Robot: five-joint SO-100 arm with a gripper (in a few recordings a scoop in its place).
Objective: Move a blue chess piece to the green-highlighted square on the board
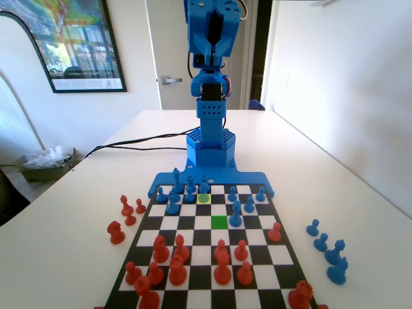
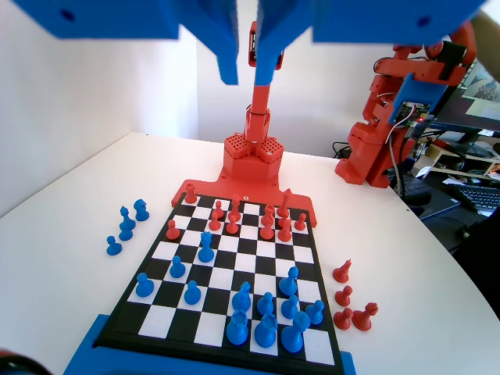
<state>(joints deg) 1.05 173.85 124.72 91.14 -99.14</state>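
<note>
The board (image 1: pixel 278 256) lies before the blue arm (image 1: pixel 210 138), which stands folded upright at its far end. The green-highlighted square (image 1: pixel 219 222) is bare, in the fourth row from the arm. A paler yellow-green square (image 1: pixel 204 199) lies two rows nearer the arm, and a small blue chess piece (image 1: pixel 205 187) stands at its far edge among other blue pieces. In the wrist view my gripper (image 2: pixel 248 76) hangs open high above the board (image 2: pixel 168 251), with nothing between its jaws.
Red pieces (image 1: pixel 222 267) crowd the near rows in the fixed view. Beside the board stand several captured blue pieces (image 1: pixel 327 248) on the right and red ones (image 1: pixel 123 215) on the left. A black cable (image 1: pixel 138 141) runs across the table behind the board.
</note>
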